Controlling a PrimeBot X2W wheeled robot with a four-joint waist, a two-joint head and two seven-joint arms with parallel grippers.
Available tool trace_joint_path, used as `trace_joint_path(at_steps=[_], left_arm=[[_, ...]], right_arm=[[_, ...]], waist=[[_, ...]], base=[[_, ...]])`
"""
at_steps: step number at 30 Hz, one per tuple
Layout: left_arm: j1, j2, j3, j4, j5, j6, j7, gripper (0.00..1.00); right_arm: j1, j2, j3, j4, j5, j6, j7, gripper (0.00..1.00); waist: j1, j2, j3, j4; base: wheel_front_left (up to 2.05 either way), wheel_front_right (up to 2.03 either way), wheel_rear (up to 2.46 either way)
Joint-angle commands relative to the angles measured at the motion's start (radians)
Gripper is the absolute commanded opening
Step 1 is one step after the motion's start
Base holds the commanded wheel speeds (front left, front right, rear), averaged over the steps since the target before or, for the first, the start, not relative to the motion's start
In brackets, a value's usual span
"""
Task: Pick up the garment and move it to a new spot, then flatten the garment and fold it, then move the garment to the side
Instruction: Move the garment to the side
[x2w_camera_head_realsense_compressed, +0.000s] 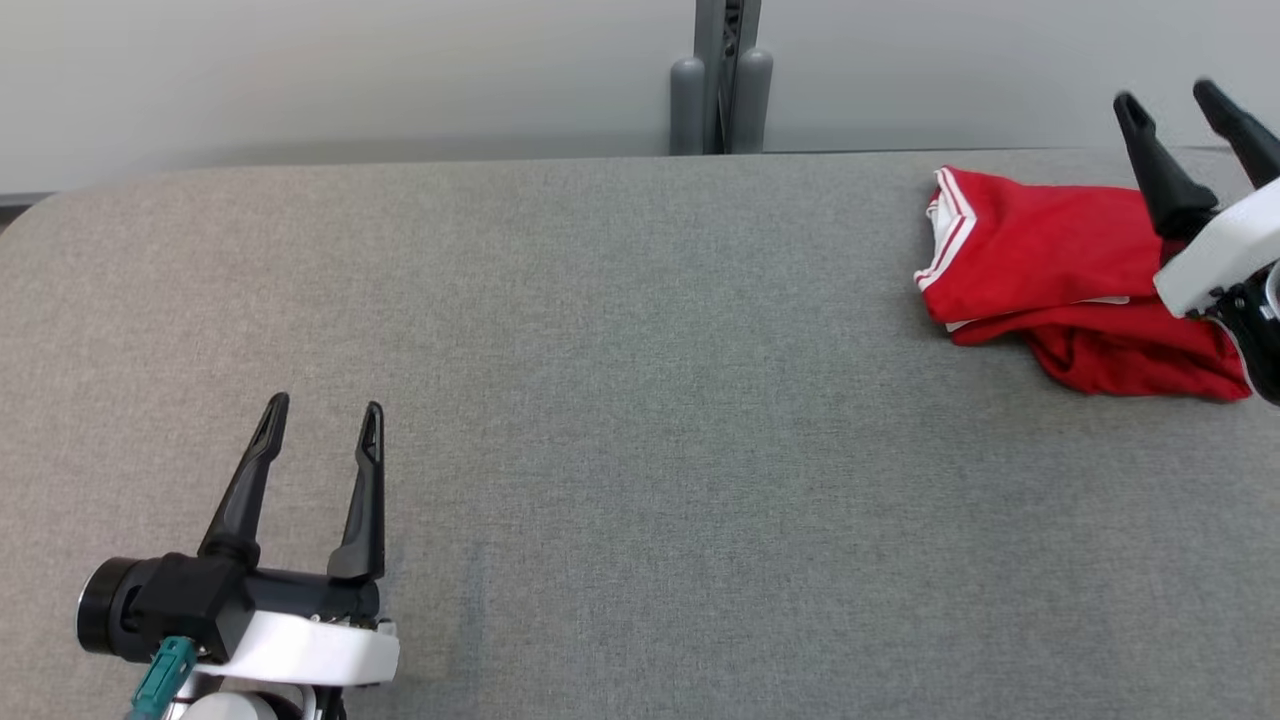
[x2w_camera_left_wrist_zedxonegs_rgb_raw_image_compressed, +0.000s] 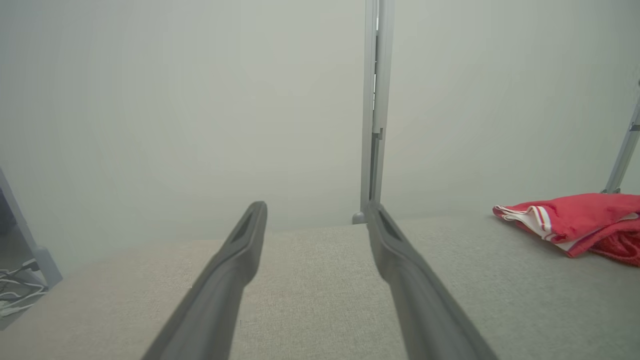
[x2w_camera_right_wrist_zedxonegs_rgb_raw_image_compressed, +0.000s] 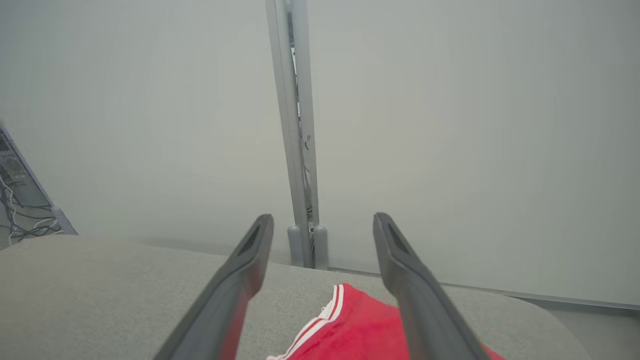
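The garment (x2w_camera_head_realsense_compressed: 1050, 275) is red with white striped trim, lying folded in a compact heap at the far right of the grey table (x2w_camera_head_realsense_compressed: 620, 400). It also appears at the right edge of the left wrist view (x2w_camera_left_wrist_zedxonegs_rgb_raw_image_compressed: 575, 220) and low in the right wrist view (x2w_camera_right_wrist_zedxonegs_rgb_raw_image_compressed: 350, 330). My right gripper (x2w_camera_head_realsense_compressed: 1170, 105) hovers over the garment's right part, open, with nothing between its fingers. My left gripper (x2w_camera_head_realsense_compressed: 325, 415) stands open and empty near the table's front left, far from the garment.
A grey upright post (x2w_camera_head_realsense_compressed: 722, 75) rises behind the table's far edge against a pale wall. Cables and a frame leg (x2w_camera_left_wrist_zedxonegs_rgb_raw_image_compressed: 20, 280) lie off the table's left end. The table's rounded left corner is at the far left.
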Motion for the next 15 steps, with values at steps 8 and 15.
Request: trace_joint_path(at_steps=[8,15], left_arm=[[0.029,0.001,0.026,0.008,-0.003,0.007,-0.003,1.0],[0.044,-0.001,0.033,0.012,-0.004,0.01,-0.003,1.0]], right_arm=[[0.227,0.115,-0.329,-0.157,-0.28,0.0,-0.006,1.0],[0.429,0.224,-0.532,-0.281,-0.476,0.0,-0.005,1.0]], waist=[[0.0,-0.0001,-0.047,-0.021],[0.0,-0.0001,-0.08,-0.022]], base=[[0.0,0.0,0.0],[0.0,0.0,0.0]])
